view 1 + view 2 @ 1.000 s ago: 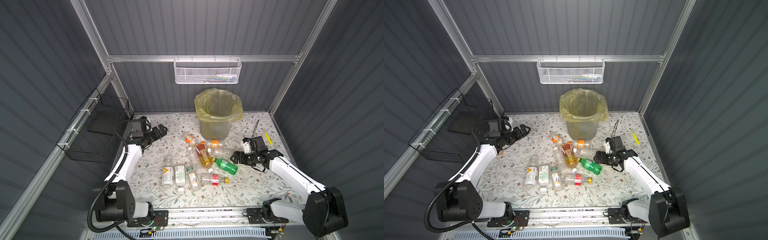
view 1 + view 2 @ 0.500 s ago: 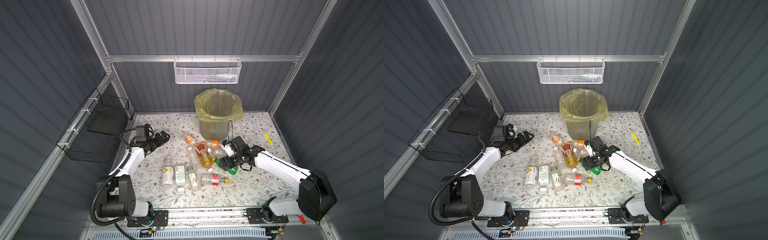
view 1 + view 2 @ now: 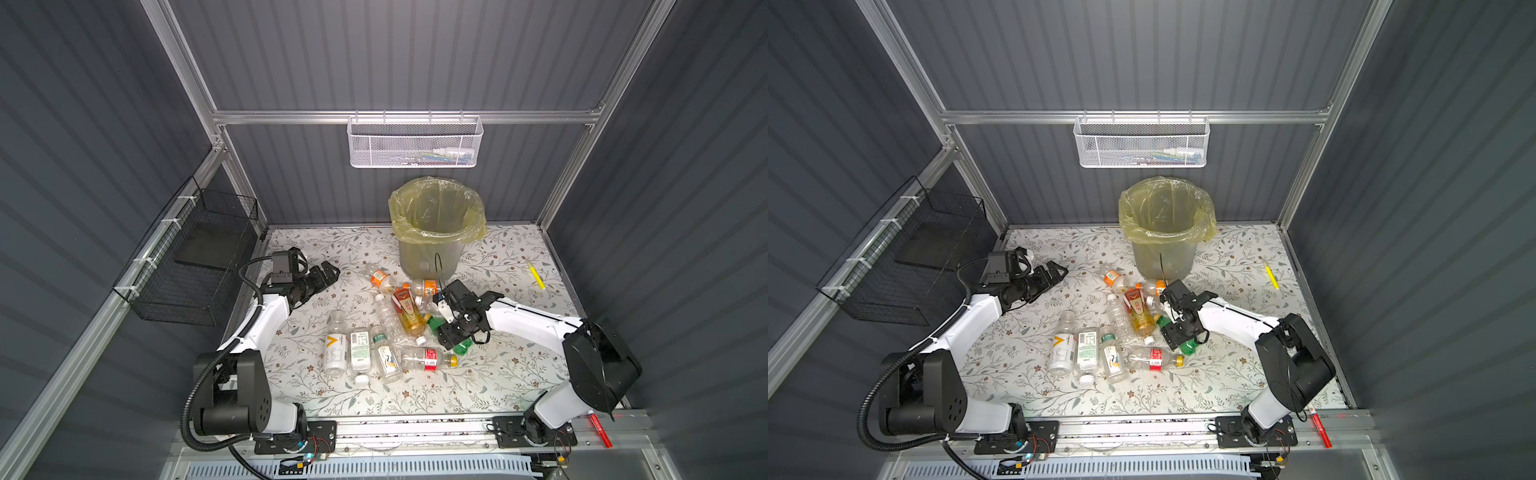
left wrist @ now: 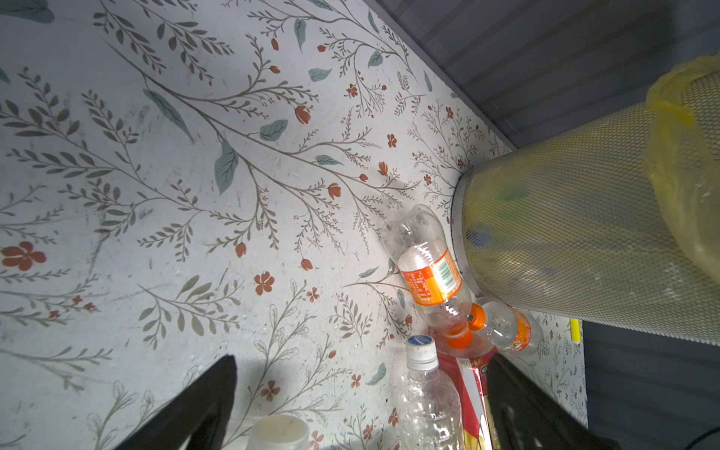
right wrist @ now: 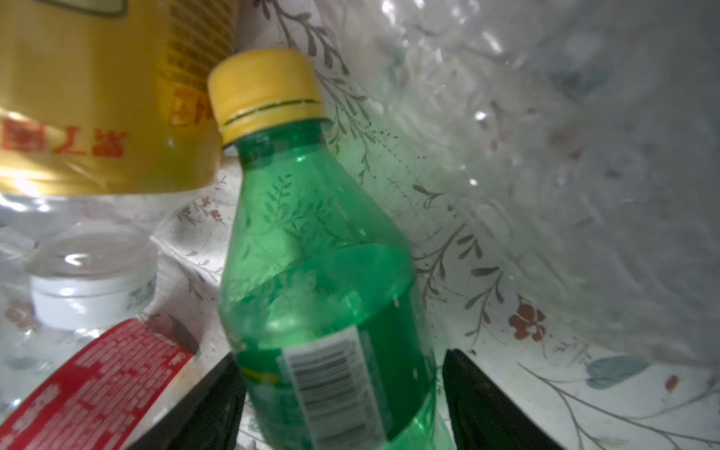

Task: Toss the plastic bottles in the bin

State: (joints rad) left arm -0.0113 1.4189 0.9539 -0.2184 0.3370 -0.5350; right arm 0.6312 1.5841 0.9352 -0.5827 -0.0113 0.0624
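right gripper is down over the green bottle. In the right wrist view we see the bottle lying between the two black fingers, with its yellow cap pointing away from the wrist. We can't tell if the pads are actually pressing. The bottle's base and the finger roots are cut off at the frame edge, and a sliver of cloth may show beside one finger. In both top views the gripper covers most of that bottle, with only green bits poking out either side. Just past its fingertips are the amber bottle, a white cap and a red-label bottle, all cropped. A crumpled clear bottle there is too blurred to read. left gripper is spread wide with nothing between its fingers, and it sits off to the side of the pile. Ahead of it an orange-label bottle lies right by the foot of the bin, with a second orange one just beside it. The bin stands upright beyond both grippers. Through its mesh and yellow liner we make out only vague shapes. A row of bottles lies beside the right gripper, toward the left arm.
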